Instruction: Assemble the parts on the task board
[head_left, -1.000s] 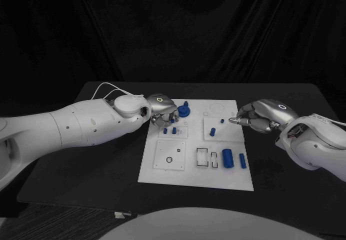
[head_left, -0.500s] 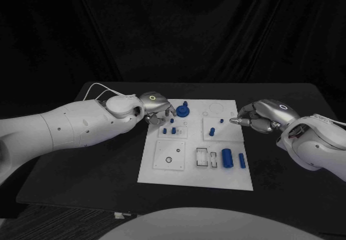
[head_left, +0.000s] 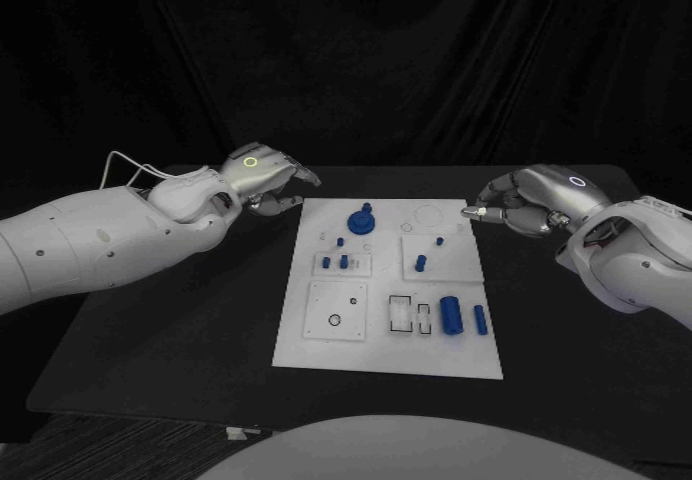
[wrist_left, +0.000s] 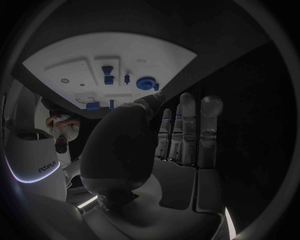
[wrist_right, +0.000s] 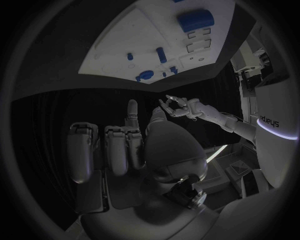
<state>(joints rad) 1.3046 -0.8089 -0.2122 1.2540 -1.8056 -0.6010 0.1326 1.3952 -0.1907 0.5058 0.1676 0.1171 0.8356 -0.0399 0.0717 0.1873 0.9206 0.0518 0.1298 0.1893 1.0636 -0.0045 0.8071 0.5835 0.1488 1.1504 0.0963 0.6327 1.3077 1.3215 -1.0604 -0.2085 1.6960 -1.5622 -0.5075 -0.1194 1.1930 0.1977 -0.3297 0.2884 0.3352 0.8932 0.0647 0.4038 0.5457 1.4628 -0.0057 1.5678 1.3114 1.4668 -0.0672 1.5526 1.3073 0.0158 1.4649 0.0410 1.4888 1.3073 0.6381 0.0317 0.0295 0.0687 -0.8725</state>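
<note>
Having lifted clear of the blue knob (head_left: 361, 218), the left robot hand (head_left: 265, 180) hovers spread, suggesting that part is seated.

Robot test lab or studio. Black curtain (head_left: 375, 80) hangs behind both hands; black table (head_left: 173, 330) below them carries a white task board (head_left: 378, 350) with small blue parts (head_left: 453, 316) between the hands.
</note>
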